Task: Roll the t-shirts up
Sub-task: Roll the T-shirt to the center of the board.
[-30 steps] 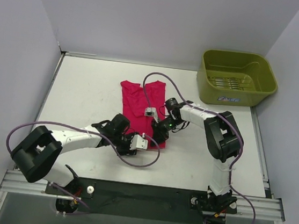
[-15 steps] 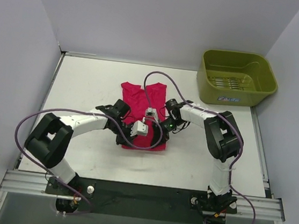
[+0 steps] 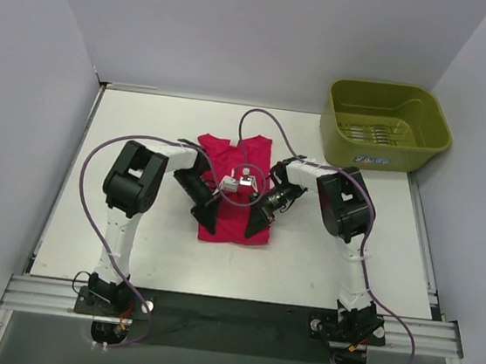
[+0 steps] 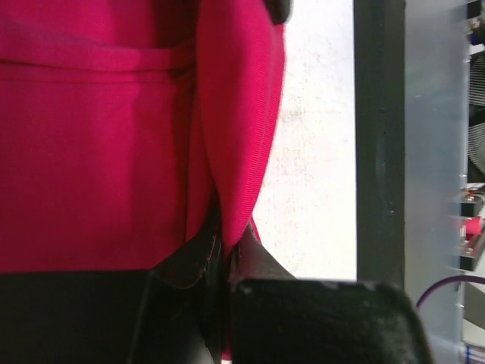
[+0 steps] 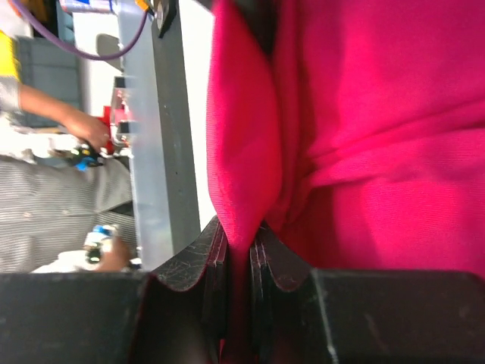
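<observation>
Though t-shirt (image 3: pixel 231 229) crimson, tub sticker (image 3: pixel 371 160) illegible

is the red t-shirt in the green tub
No, the t-shirt lies on the table, well apart from the olive-green tub at the far right corner.

Since a second ago: left fingers (image 3: pixel 207 223) have closed, a fold of fabric now pinched between them. left arm (image 3: pixel 134 178), earlier stretched low across near-left surface (image 3: pixel 72 215), is now folded up, elbow raised to left of fingers, forearm angling down to them. right arm (image 3: pixel 339 202) elbow drawn inward; right fingers (image 3: pixel 256 228) slightly nearer bases. Shirt's near edge lies about where it was, spanning gap between both finger pairs. purple cable (image 3: pixel 97 152) on left now arcs high.
</observation>
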Controlling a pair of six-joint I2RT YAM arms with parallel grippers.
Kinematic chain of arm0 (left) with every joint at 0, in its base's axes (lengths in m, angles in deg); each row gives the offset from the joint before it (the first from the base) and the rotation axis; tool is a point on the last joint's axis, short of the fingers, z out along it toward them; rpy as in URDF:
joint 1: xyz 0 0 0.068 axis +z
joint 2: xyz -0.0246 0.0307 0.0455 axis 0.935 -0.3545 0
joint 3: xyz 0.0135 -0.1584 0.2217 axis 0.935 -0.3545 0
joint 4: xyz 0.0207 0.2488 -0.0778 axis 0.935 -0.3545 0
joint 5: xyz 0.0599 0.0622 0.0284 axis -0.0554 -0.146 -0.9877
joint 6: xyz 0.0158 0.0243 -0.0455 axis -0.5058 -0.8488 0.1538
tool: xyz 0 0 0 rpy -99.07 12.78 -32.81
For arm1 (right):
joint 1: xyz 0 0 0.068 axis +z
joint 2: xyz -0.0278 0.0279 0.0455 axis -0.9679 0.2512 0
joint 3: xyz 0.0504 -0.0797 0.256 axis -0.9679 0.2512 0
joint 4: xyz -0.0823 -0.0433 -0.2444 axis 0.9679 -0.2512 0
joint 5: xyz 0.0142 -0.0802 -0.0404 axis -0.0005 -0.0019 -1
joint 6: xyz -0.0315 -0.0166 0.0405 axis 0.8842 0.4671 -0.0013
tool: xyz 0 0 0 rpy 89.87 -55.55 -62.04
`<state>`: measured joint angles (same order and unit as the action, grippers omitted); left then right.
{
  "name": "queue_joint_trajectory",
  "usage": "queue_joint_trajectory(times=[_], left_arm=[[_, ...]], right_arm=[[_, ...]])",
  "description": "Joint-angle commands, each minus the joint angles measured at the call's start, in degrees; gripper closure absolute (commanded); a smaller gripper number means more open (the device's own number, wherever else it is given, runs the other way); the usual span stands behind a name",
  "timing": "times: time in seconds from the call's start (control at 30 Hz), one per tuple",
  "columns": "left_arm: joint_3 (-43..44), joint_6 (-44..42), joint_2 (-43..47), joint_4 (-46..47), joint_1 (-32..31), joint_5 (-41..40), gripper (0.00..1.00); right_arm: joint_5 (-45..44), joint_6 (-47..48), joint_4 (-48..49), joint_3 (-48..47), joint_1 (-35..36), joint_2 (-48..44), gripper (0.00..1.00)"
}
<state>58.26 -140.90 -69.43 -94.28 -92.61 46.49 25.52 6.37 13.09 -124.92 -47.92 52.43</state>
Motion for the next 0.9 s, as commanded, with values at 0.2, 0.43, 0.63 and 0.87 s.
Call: queue_joint_trajectory(times=[0.2,0.43,0.63,0.87], left_arm=[[1.9,-2.4,-3.5,-14.0,3.5,-1.2,0.41],[5.6,6.0,8.7,-8.5,11.2,-4.2,0.03],[-15.6,29.9,44.6,30.7,3.7,-30.1,0.03],[-39.5,43.4,66.9,60.2,-14.6,-44.3,0.06]], right_arm=[[-1.4,-9.2,-7.0,-9.8,-1.3,9.6,0.96],[-3.1,-10.7,-6.7,-11.7,-1.3,11.5,0.96],[-3.8,-10.8,-6.8,-12.4,-0.8,12.4,0.95],[-5.1,-10.6,-6.7,-13.5,-0.5,12.8,0.95]])
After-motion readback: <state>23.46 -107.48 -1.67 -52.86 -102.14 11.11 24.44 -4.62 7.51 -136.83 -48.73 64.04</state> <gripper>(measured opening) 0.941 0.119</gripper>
